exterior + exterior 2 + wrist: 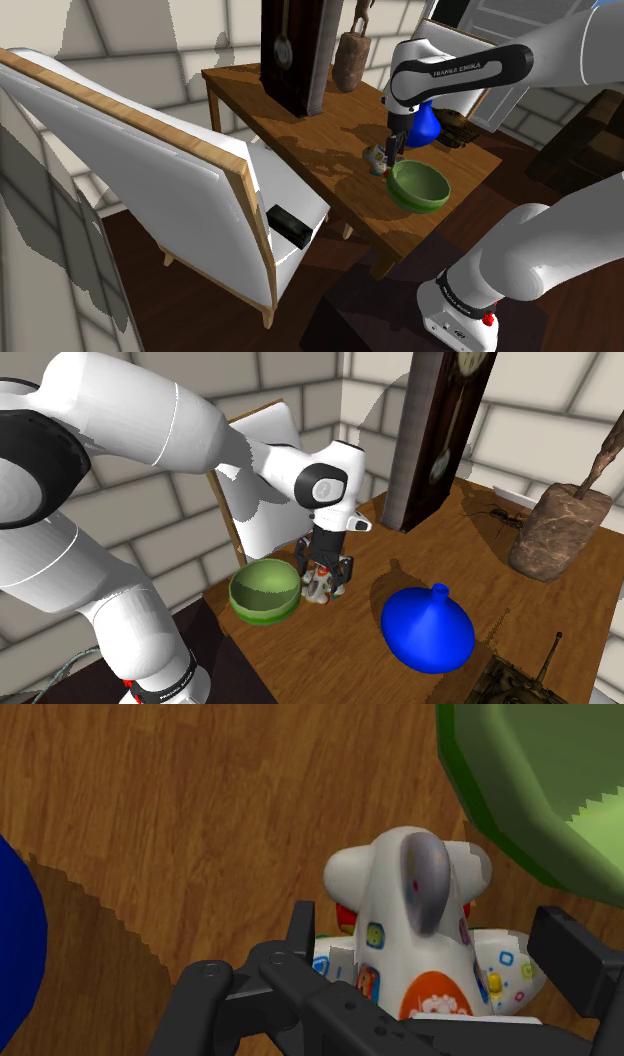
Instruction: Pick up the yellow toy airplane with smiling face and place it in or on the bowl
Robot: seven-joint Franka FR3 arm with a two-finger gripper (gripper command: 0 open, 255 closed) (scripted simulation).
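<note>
Black two-finger gripper (432,939) is open, fingers either side of the white toy airplane with coloured patches (420,904). The plane sits on the brown wooden table (300,120), just beside the green bowl (420,188).

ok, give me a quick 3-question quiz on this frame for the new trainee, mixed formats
1. True or false: the toy airplane already lies inside the green bowl.
2. Multiple choice: in the second exterior view, what stands on the table to the right of the gripper? A) a red mug B) a blue vase C) a stack of books
3. Short answer: what colour is most of the airplane's body as drawn?

Key
1. False. It sits on the table beside the bowl, below the gripper.
2. B
3. White, with small coloured patches.
</note>
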